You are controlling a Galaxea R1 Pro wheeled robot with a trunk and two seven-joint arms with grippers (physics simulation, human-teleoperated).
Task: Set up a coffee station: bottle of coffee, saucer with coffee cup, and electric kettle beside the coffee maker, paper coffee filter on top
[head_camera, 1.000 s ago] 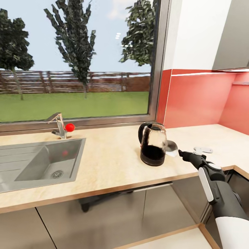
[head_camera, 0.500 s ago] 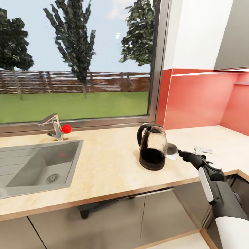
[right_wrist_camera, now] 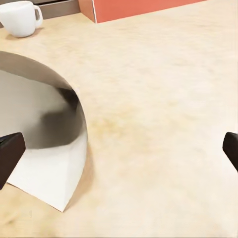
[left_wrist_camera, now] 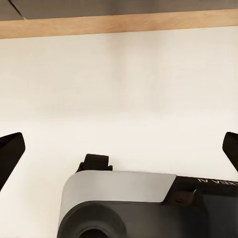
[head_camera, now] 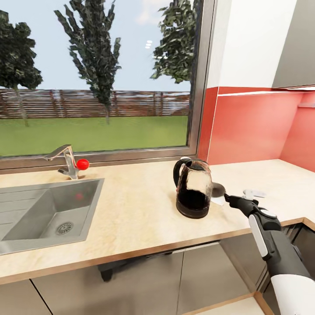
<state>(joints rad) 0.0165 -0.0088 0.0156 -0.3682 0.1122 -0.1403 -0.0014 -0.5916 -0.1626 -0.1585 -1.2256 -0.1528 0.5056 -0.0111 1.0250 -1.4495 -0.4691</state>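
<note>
Far left there's the sink [head_camera: 48, 210] and a tap [head_camera: 65, 159], well out of the way. Mid-counter, the electric kettle [head_camera: 193, 189] stands upright on the countertop [head_camera: 140, 205], right beside the paper coffee filter [right_wrist_camera: 49, 173]. The right gripper [head_camera: 231, 200] is spread wide, holding nothing; I'd come in low and pinch the filter's edge without bumping the kettle. The coffee cup [right_wrist_camera: 20, 17] sits further off. The left gripper [left_wrist_camera: 119, 148] is wide open and empty too.

I'm in a home kitchen. A steel sink [head_camera: 48, 210] with a tap [head_camera: 65, 159] sits at the frame's left in the light wood-grain surface [head_camera: 140, 210], grey cabinet fronts [head_camera: 131, 280] below. An electric kettle [head_camera: 193, 188] stands mid-frame, a red backsplash [head_camera: 249, 127] at right, a window [head_camera: 96, 74] onto lawn and trees above.
</note>
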